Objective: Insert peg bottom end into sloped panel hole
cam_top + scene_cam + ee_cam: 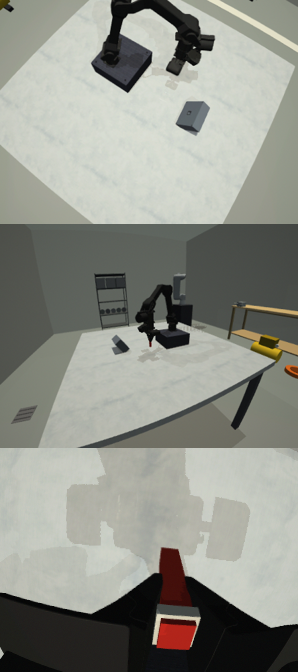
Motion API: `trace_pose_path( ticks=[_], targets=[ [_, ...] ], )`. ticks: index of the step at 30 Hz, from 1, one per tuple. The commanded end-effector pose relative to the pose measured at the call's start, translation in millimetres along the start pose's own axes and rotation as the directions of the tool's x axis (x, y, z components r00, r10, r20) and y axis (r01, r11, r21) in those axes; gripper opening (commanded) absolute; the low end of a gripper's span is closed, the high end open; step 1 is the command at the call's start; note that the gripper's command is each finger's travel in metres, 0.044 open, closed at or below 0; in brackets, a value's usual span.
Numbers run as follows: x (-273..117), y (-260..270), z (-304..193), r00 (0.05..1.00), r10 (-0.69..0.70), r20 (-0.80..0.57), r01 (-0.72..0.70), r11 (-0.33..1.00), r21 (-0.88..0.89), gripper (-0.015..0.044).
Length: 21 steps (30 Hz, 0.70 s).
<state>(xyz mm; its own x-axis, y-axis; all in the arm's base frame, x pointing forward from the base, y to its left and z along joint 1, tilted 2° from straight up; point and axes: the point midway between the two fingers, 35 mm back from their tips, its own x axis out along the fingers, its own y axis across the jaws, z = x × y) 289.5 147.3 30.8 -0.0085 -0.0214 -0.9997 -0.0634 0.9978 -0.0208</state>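
Observation:
The red peg [150, 344] [176, 635] has flat sides, a square top and a pale band below the top. My gripper [184, 61] [150, 340] [170, 583] is shut on the peg, which points down. In the exterior view the peg's lower end appears to be a little above the table; in the top view the peg is hidden by the gripper. The grey sloped panel [195, 108] [121, 344] stands apart from the gripper, below and to its right in the top view. Its face has one small square hole [188, 113].
The arm's dark base block [135, 50] [174, 339] stands on the pale table [111, 141] [134, 392], behind the gripper and to its right in the exterior view. A shelf rack, a wooden bench and a yellow cylinder stand beyond the table.

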Motion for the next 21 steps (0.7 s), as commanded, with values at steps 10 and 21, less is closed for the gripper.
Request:
trace_pose_path(
  ticks=[10,21],
  targets=[
    [-24.0,-2.2,2.1,1.000,0.008,0.020,-0.008,1.000,0.006,0.0000],
    [-20.7,-11.9,8.9,0.997,0.040,0.070,-0.041,0.999,0.010,0.0000]
  ],
)
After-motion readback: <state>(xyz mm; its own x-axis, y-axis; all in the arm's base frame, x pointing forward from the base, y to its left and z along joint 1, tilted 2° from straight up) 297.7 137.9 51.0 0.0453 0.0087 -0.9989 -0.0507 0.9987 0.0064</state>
